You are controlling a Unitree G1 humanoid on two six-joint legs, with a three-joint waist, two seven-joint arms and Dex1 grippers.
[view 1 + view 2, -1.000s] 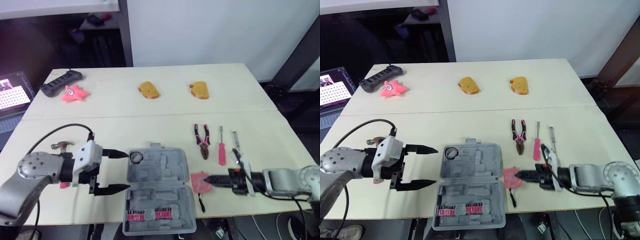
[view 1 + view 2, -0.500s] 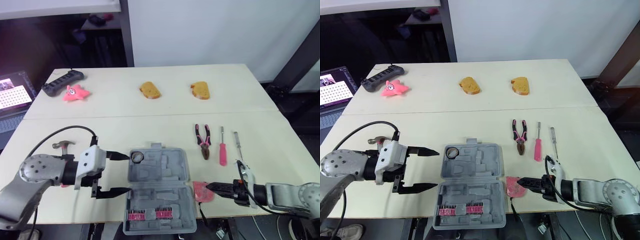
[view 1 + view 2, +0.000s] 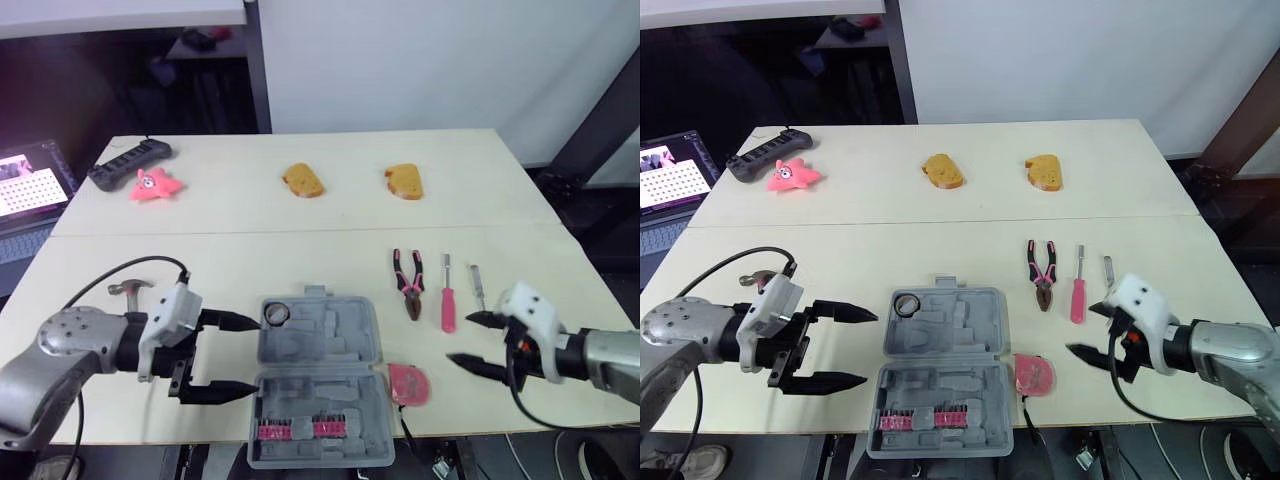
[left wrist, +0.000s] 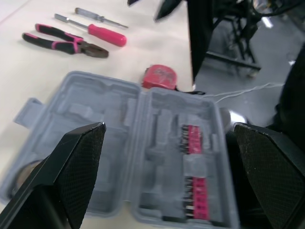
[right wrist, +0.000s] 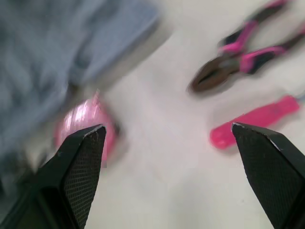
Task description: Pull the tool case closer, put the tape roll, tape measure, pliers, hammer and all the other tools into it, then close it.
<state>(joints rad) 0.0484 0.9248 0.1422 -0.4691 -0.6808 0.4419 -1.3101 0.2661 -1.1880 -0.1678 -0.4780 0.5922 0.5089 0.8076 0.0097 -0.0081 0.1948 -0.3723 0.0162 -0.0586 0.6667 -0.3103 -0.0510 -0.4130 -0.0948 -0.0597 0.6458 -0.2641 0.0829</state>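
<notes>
The grey tool case (image 3: 318, 352) lies open near the table's front edge, with the tape roll (image 3: 276, 313) in its far left corner. A pink tape measure (image 3: 408, 384) rests on the table just right of the case. Beyond it lie the pliers (image 3: 408, 283), a pink screwdriver (image 3: 447, 305) and a thin screwdriver (image 3: 477, 285). The hammer (image 3: 128, 290) shows partly behind my left arm. My left gripper (image 3: 256, 355) is open at the case's left edge, holding nothing. My right gripper (image 3: 460, 338) is open and empty, a little right of the tape measure.
At the back of the table sit two brown bread-shaped pieces (image 3: 301, 180) (image 3: 404, 181), a pink star toy (image 3: 154, 185) and a black controller (image 3: 128, 165). A laptop (image 3: 30, 180) stands off the left side. A row of pink bits (image 3: 295, 430) fills the case's near half.
My right gripper has opened, let go of the tape measure and drawn back to the right. The tape measure stays beside the case. The left gripper has barely shifted.
</notes>
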